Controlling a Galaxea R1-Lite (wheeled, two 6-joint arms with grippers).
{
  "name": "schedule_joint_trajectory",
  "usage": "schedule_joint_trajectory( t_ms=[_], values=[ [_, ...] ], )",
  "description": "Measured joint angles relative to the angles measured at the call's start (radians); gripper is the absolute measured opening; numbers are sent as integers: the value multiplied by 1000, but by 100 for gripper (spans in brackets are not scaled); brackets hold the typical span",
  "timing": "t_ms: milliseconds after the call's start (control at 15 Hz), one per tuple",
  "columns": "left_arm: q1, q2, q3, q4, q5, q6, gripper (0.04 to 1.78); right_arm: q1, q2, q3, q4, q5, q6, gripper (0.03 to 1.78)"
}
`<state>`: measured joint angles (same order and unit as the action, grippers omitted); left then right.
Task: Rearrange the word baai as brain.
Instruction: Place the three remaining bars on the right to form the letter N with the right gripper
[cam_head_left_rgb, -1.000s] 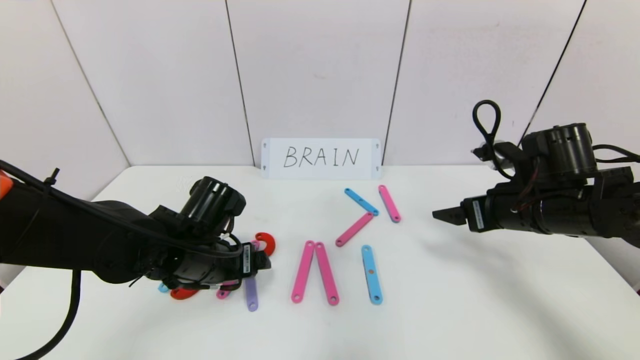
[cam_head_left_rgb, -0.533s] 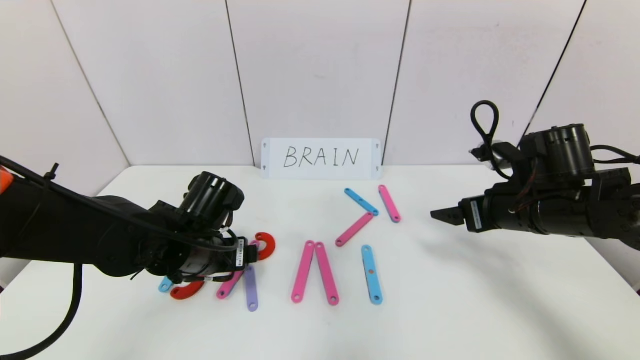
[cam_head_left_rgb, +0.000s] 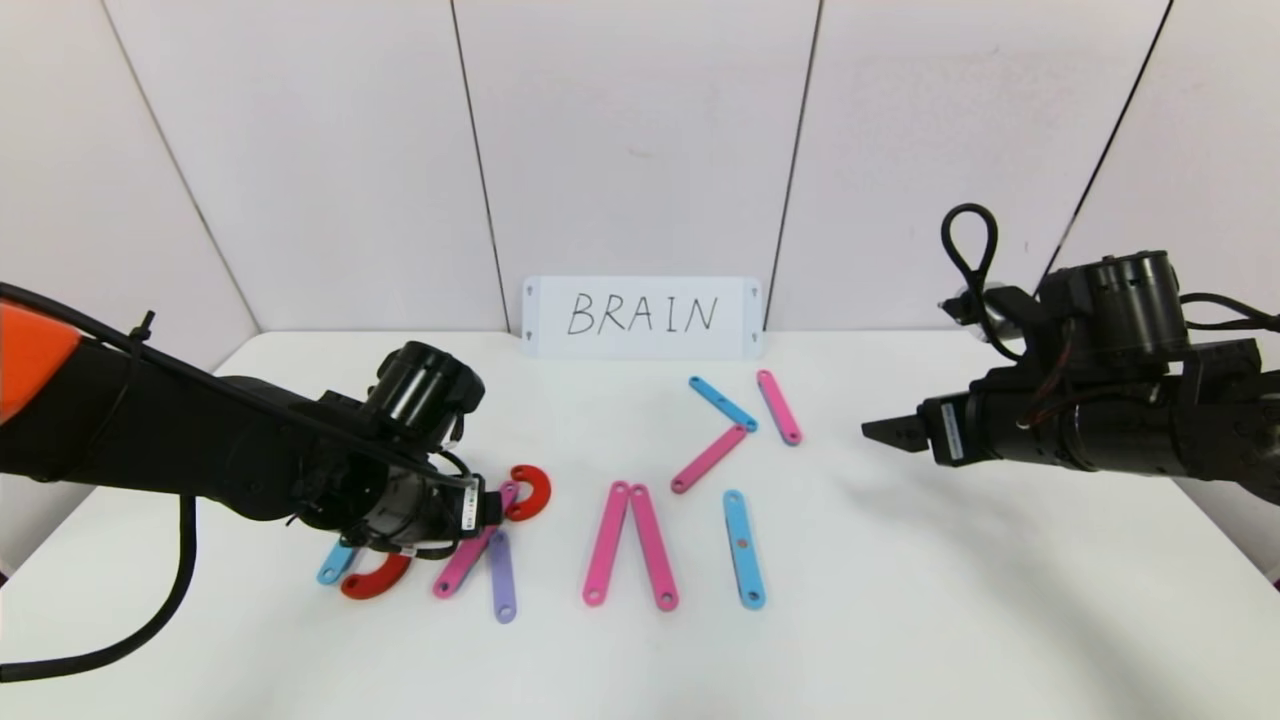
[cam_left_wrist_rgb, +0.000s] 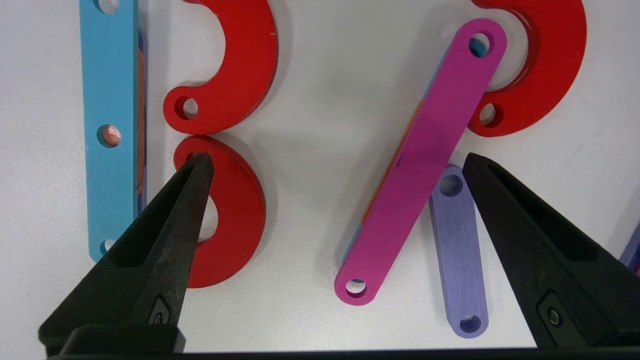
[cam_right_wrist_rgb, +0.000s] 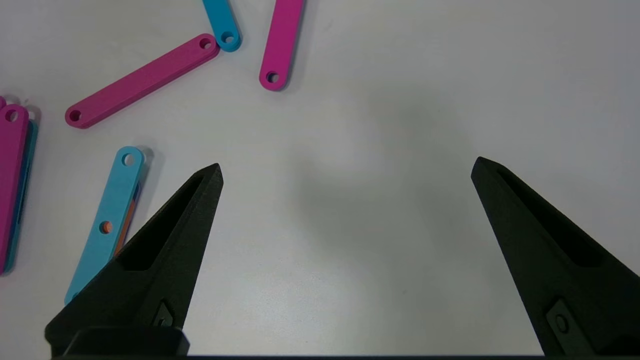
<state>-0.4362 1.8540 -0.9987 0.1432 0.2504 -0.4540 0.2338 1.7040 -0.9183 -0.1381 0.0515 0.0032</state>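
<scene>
Filling the lower half of the head view, a white surface is backed by pale wall panels divided by dark seams. A white card handwritten "BRAIN" is propped at the centre of the frame against the wall. The coloured letter pieces are spread across the middle of the surface: two pink strips meeting in a peak, a light-blue strip just right of them, and a loose pink and blue group above. At lower left a blue strip, three red arcs, a pink strip and a purple strip are framed by the left end effector, whose fingers are spread wide and grip nothing. At the right of the frame the right end effector is held above bare surface, likewise spread and empty.
</scene>
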Motion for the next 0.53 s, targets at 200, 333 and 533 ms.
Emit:
schedule_joint_trajectory(
  t_ms=[200, 333, 533],
  values=[
    [1, 8, -5, 3, 0, 1, 174, 2, 0, 0, 0, 0, 0, 174],
    [1, 11, -6, 4, 0, 4, 174, 2, 0, 0, 0, 0, 0, 174],
    [1, 18, -7, 4, -3, 21, 174, 2, 0, 0, 0, 0, 0, 174]
  ],
)
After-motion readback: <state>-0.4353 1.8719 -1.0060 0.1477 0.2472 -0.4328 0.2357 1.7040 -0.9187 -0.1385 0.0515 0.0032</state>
